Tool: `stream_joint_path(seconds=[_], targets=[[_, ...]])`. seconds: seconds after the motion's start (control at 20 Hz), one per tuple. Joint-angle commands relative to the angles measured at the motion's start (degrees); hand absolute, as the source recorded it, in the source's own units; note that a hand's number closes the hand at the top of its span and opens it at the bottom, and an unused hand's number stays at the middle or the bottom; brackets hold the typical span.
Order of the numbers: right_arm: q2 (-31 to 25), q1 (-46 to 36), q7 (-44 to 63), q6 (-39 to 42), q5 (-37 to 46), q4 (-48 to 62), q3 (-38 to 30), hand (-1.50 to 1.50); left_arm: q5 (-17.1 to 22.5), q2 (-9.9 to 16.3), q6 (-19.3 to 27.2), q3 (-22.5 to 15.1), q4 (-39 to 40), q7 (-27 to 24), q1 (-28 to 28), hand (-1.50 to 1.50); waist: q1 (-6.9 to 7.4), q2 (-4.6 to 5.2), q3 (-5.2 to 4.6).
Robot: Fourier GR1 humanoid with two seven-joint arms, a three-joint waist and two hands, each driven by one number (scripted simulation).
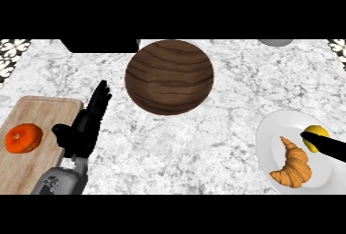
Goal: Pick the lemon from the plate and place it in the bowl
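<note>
On the white plate (278, 132), the right hand (326, 145) touches the lemon (315, 135).

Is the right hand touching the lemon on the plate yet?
Cannot tell. In the head view the right hand's fingertip overlaps the lemon on the white plate, but the steep angle hides any height gap.

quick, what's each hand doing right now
Left hand: open, fingers straight, holding nothing, beside the cutting board.
Right hand: at the lemon on the plate; open or shut cannot be told.
</note>
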Motion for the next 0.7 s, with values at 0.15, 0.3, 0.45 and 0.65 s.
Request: stream_joint_path(seconds=[0.15, 0.3, 0.45, 0.65], targets=[[1.47, 1.95, -2.46, 5.30, -5.67, 4.56, -3.04, -1.50, 0.39, 1.30, -2.45, 3.29, -2.80, 1.99, 0.79, 0.00, -0.18, -0.05, 0.08], [5.74, -0.17, -4.14, 4.91, -2.27, 5.57, -1.28, -1.50, -2.83, -2.13, -2.55, 2.73, 0.78, 1.03, -1.99, 0.00, -0.18, -0.01, 0.07], [6.45, 4.85, -8.88, 5.93, -5.37, 2.40, -4.35, -1.50, -2.62, -2.01, -4.48, 5.13, 3.64, 0.13, -2.98, 0.00, -0.39, -0.03, 0.07], [7.27, 7.42, -13.95, 6.14, -9.67, -1.31, -6.97, -1.50, -0.87, -0.61, -6.54, 7.08, 1.22, -1.07, 0.94, 0.00, -0.45, -0.08, 0.07]])
